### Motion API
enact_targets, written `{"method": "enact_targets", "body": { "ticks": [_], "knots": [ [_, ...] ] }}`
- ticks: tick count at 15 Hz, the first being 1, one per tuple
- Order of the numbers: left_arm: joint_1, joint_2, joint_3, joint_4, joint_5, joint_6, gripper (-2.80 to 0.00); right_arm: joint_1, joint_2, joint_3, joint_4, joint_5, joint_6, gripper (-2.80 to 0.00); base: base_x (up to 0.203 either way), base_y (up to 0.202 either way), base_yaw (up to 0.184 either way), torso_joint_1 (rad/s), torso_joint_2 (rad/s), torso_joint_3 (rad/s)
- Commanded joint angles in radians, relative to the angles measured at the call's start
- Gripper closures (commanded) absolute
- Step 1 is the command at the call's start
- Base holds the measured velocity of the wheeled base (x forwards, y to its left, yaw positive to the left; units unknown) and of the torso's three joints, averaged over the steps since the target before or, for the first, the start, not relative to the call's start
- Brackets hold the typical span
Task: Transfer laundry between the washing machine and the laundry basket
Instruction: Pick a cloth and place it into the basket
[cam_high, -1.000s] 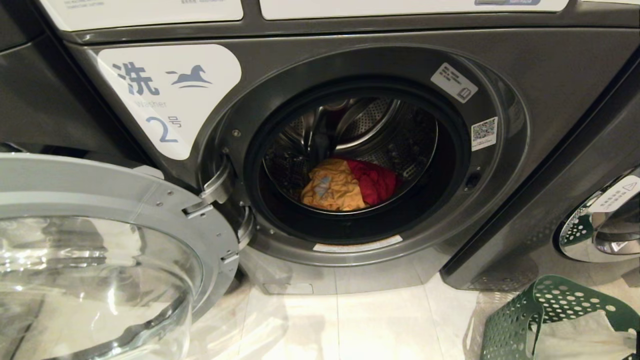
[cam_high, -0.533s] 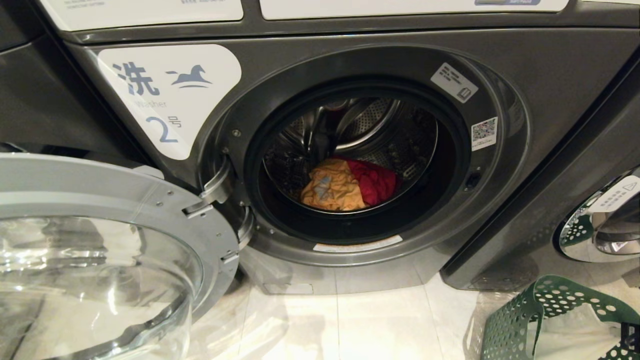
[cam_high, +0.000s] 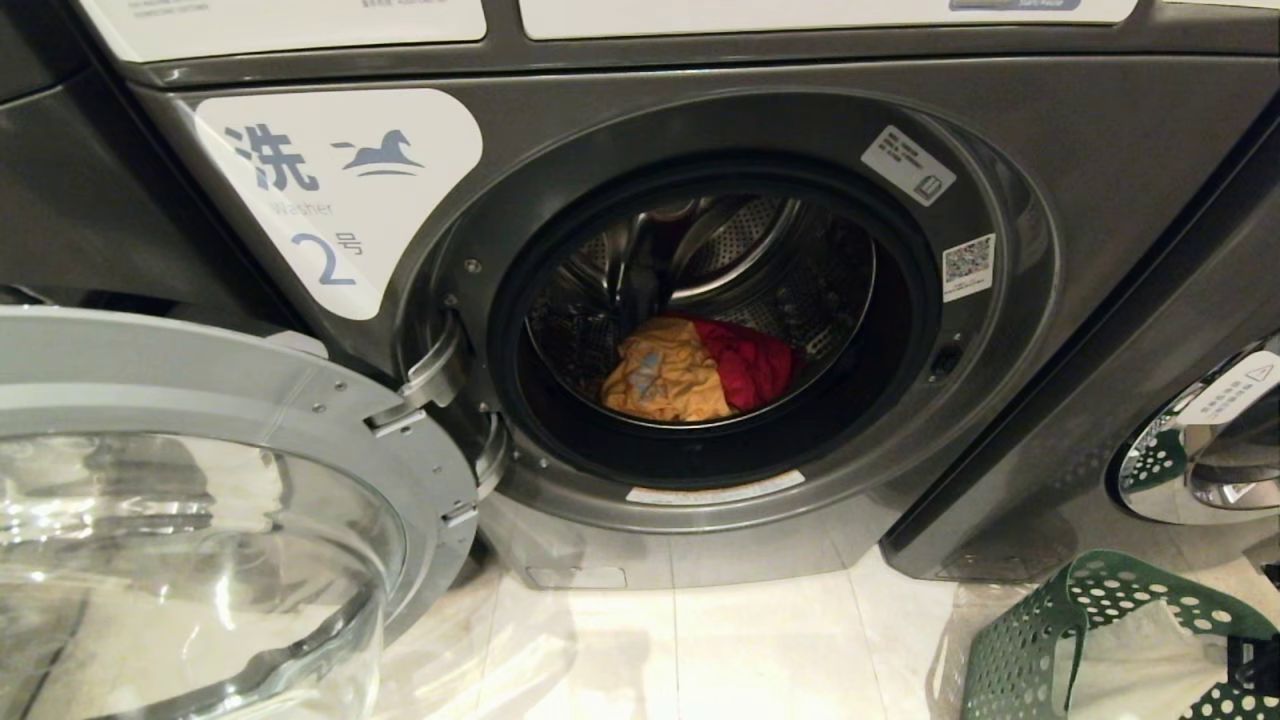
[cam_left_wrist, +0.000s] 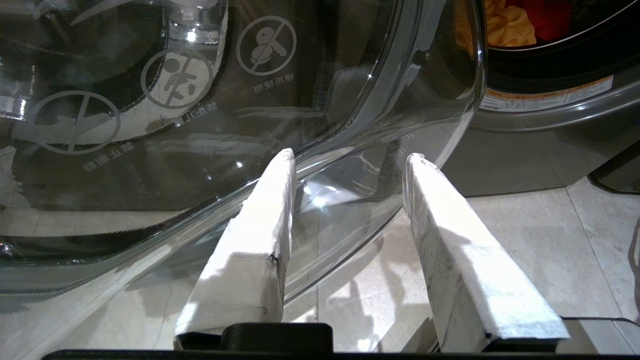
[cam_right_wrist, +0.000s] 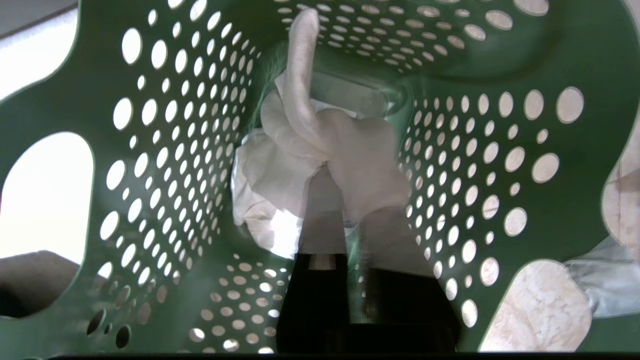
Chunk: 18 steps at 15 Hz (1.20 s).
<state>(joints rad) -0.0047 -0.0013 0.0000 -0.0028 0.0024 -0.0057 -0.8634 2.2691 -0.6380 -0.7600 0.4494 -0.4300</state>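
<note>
**Right arm is down in the basket at the white garment; two items lie in the drum**

- White garment (cam_right_wrist: 280, 165): inside the green laundry basket (cam_right_wrist: 165, 150), bunched against the far wall, with one twisted strand running up along that wall. Soft, thin and crumpled; it will drape and snag rather than slide.
- Right gripper (cam_right_wrist: 350, 192): deep in the basket, with the bunched cloth right at its tip. I cannot tell whether it is clamped on the cloth or slack. My guess is either a pick or a release, and the frames don't settle which.
- Basket: flexible-looking plastic with walls perforated by round holes and large oval handle cut-outs. It sits on the floor (cam_high: 760, 640) just off the front right corner of the washing machine (cam_high: 700, 100). That is likely so the right arm can reach both the basket and the drum without the base moving.
- Drum (cam_high: 800, 270): perforated stainless steel with raised paddles. An orange garment (cam_high: 670, 380) and a red garment (cam_high: 750, 365) lie touching at the bottom, near the front lip.
- Door (cam_high: 250, 400): swung fully open to the left, so the port is clear. It has a silver ring and a clear domed glass bowl.
- Left gripper (cam_left_wrist: 350, 157): parked low beside the door glass, jaws apart and holding nothing. Its fingers (cam_left_wrist: 260, 235) are wedge-shaped with white wrapping.
- Floor: glossy pale tile. Risk: loose cloth catching on the basket rim or a handle hole.
</note>
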Motion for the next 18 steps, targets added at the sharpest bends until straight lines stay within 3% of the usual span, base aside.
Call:
{"method": "enact_targets", "body": {
  "ticks": [1, 10, 13, 18],
  "knots": [
    [0.000, 0.001, 0.002, 0.000, 0.001, 0.000, 0.00, 0.003, 0.001, -0.009, -0.005, 0.005, 0.004, -2.80, 0.000, 0.000, 0.000, 0.000, 0.00, 0.000],
    [0.000, 0.001, 0.002, 0.000, 0.001, 0.000, 0.00, 0.006, 0.013, -0.002, -0.001, 0.002, 0.005, -2.80, 0.000, 0.000, 0.000, 0.000, 0.00, 0.000],
    [0.000, 0.001, 0.002, 0.000, 0.001, 0.000, 0.00, 0.014, 0.120, -0.036, -0.106, 0.001, 0.015, -2.80, 0.000, 0.000, 0.000, 0.000, 0.00, 0.000],
    [0.000, 0.001, 0.002, 0.000, 0.001, 0.000, 0.00, 0.147, 0.173, -0.130, -0.211, 0.006, 0.268, -2.80, 0.000, 0.000, 0.000, 0.000, 0.00, 0.000]
  ]
}}
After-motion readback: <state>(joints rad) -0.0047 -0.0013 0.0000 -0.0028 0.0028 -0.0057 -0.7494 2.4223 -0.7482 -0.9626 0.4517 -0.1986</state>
